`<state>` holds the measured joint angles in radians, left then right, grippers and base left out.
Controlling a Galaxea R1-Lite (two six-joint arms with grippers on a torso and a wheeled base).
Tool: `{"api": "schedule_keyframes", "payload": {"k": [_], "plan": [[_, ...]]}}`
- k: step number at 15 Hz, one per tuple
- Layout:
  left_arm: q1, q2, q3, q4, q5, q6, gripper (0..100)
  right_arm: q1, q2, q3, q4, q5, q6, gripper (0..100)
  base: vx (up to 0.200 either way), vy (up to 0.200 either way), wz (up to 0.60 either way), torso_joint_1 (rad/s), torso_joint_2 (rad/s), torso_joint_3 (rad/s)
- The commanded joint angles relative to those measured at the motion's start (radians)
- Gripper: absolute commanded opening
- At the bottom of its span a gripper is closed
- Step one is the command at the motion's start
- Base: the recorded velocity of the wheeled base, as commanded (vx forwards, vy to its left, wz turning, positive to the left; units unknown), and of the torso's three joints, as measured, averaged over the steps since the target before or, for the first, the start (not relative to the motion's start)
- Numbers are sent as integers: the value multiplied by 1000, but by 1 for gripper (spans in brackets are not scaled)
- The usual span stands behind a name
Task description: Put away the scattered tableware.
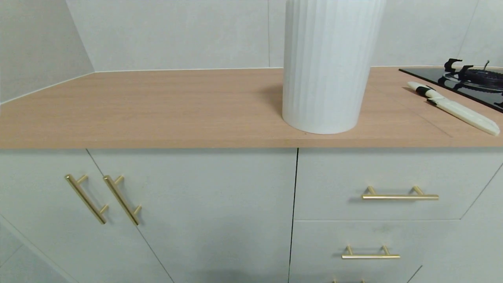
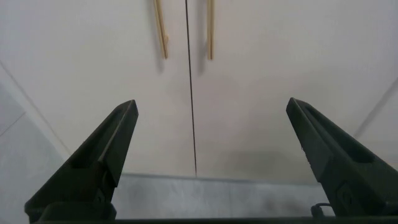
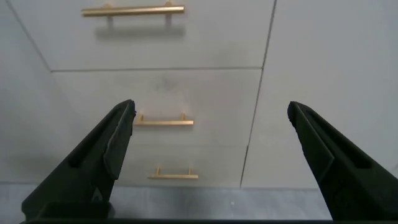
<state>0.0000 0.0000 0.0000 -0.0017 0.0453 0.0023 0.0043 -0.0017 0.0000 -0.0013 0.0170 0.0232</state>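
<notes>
Gaping empty, the left gripper (image 2: 210,104) is facing pale cabinet doors (image 2: 261,112); the tall white ribbed holder (image 1: 326,67) is standing on the wooden counter (image 1: 157,106); the cream black-banded knife (image 1: 456,108) is lying farther right, and the equally spread right gripper (image 3: 210,104) is facing the drawer fronts.

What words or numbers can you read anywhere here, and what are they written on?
None: there are no words, numbers or signs to read.
The white ribbed container is plain.
The knife on the countertop shows no print that I can make out.
The cabinet doors and drawers carry just gold handles, no labels.
</notes>
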Motion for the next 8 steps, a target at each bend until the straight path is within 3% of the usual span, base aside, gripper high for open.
{"api": "schedule_keyframes", "payload": {"k": [1, 2, 8], "plan": [[0, 0, 0, 0, -1, 1, 100, 0, 2, 0, 0, 0, 0, 100, 200, 0, 0, -2, 2, 2], [0, 0, 0, 0, -1, 1, 100, 0, 2, 0, 0, 0, 0, 100, 200, 0, 0, -2, 2, -2], [0, 0, 0, 0, 1, -1, 100, 0, 2, 0, 0, 1, 0, 100, 0, 0, 0, 0, 0, 0]]}}
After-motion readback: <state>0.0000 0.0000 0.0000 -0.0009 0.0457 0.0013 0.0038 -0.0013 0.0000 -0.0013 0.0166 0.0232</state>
